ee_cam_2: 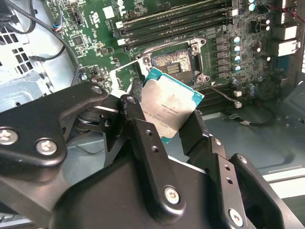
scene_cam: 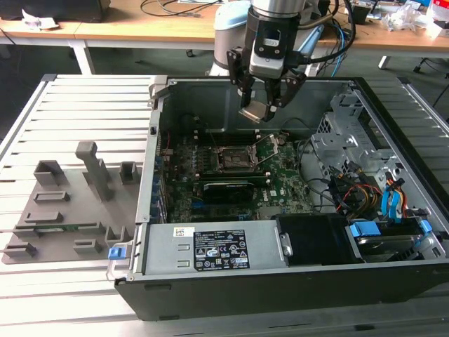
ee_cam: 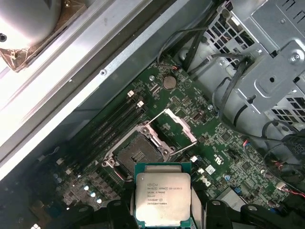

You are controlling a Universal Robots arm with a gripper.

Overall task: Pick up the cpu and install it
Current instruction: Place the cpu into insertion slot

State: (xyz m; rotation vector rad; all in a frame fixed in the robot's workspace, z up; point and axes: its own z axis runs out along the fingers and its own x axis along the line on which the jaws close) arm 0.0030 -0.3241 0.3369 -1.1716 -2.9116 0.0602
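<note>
Fingers (ee_cam_2: 143,138) clamp the cpu (ee_cam_2: 169,105), seemingly well above the open socket (ee_cam: 137,152).

Pincer (ee_cam_2: 162,114) holds the cpu (ee_cam_2: 170,103) near the socket (ee_cam_2: 172,64).

An open case (scene_cam: 280,288) lies on the slatted surface (scene_cam: 91,112), its green motherboard (scene_cam: 287,179) exposed, socket (scene_cam: 235,158) frame raised. A grey fixture (scene_cam: 56,210) sits beside it at the exterior view's left.
</note>
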